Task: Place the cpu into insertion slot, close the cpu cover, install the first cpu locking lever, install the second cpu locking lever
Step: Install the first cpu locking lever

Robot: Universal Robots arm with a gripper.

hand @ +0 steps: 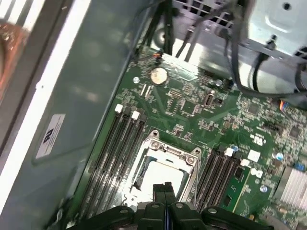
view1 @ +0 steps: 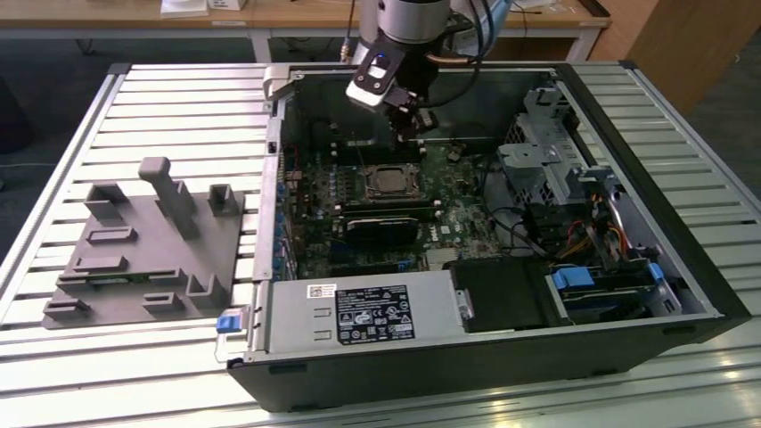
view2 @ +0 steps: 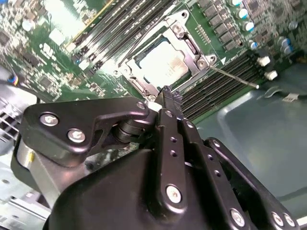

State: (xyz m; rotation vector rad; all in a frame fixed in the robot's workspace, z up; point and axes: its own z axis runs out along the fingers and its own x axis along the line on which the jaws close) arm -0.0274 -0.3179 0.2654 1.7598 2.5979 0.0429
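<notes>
Hovering near the socket, black metal gripper [view2: 166,93] has fingertips pressed together, empty. Pale silver square cpu [view2: 160,62] sits in the dark square insertion slot [hand: 140,173], windowed silver-plate cpu cover [view2: 192,48] over it. Thin wire locking lever [view2: 235,76] looks unlatched; a skewed push could slip and gouge the green circuit board [view2: 43,57].

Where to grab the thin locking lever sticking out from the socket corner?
Take the locking lever near its free tip, from above, jaws set across the rod. It is a thin straight wire running from the cpu cover corner out over the memory slots; the tip looks clear, the hinge end crowded.
</notes>
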